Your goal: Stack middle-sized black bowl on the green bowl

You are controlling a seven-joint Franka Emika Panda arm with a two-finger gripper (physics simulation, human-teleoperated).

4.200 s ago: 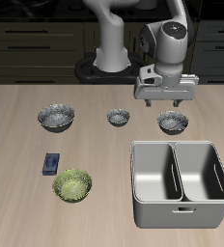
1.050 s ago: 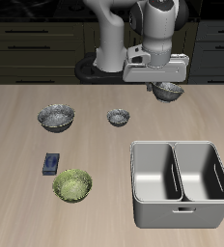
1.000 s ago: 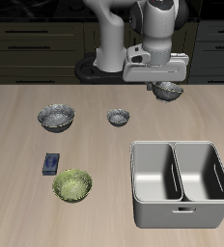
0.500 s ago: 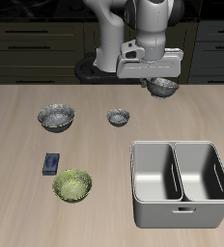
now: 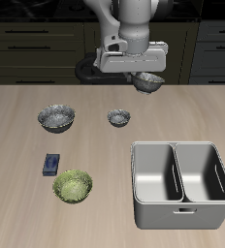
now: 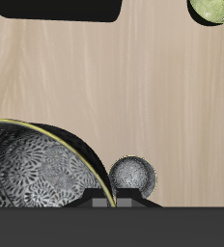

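Observation:
The middle-sized black bowl hangs in the air above the back of the table, with my gripper shut on its rim. In the wrist view this bowl fills the foreground, its mottled silvery inside facing up. The green bowl sits near the table's front edge, far from the gripper; the wrist view catches only part of the green bowl. Most of my fingers are hidden behind the gripper body.
The smallest dark bowl and the larger dark bowl rest mid-table. A small blue block lies just behind the green bowl. A grey two-basin sink occupies the front corner away from the green bowl.
The middle-sized black bowl was picked up off the table. Over the last second the arm has carried it sideways, toward the green bowl's side of the table.

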